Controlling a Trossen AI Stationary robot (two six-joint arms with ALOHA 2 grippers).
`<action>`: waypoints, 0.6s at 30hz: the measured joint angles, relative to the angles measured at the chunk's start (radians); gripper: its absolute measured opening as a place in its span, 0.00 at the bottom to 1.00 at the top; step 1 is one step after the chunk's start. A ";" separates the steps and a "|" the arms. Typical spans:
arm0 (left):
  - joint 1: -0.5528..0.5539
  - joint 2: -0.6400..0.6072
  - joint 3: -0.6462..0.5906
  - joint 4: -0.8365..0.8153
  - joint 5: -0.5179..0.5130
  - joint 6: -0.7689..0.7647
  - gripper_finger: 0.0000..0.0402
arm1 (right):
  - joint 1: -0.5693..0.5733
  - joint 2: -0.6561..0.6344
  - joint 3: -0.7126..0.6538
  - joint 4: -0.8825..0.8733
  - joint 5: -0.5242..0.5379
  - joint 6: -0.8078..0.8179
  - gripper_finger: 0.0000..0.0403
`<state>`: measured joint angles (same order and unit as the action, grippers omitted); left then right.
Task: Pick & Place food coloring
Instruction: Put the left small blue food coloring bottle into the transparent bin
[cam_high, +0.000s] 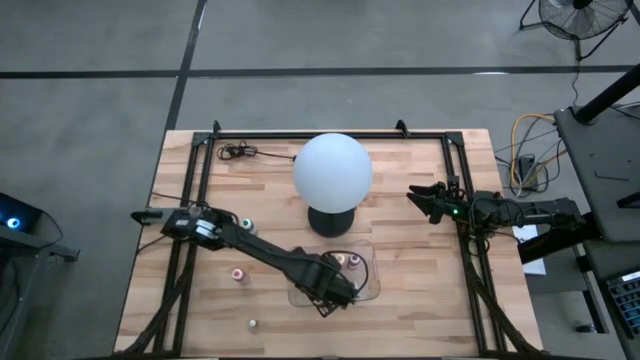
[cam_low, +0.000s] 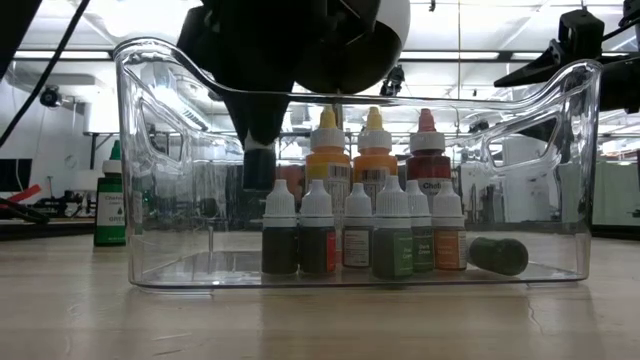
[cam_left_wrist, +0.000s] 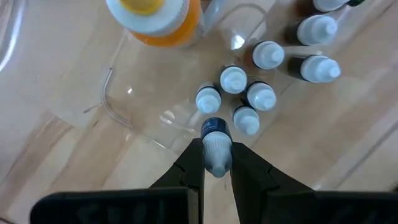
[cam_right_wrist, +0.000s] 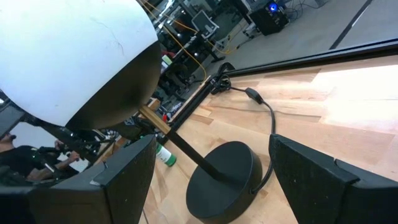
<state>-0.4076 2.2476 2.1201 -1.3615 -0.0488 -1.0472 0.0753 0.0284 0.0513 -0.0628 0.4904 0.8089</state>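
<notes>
Holding one small dark bottle with a white cap upright between its shut fingers, the left gripper hangs over the clear rectangular plastic tray, beside the bottles standing there. The right gripper waits open, well apart.

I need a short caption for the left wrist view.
Left gripper holds a small bottle beside several white-capped ones.
</notes>
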 joint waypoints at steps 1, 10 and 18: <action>0.000 0.003 -0.001 0.000 -0.003 0.002 0.07 | 0.000 0.000 0.000 0.000 0.000 0.000 0.75; 0.001 0.014 -0.070 0.080 0.002 -0.010 0.07 | 0.000 0.000 0.000 0.000 0.000 0.000 0.75; 0.000 0.014 -0.102 0.122 0.004 -0.021 0.07 | 0.000 0.000 0.000 0.000 0.000 0.000 0.75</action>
<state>-0.4072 2.2616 2.0184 -1.2391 -0.0451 -1.0685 0.0757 0.0284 0.0513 -0.0631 0.4904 0.8089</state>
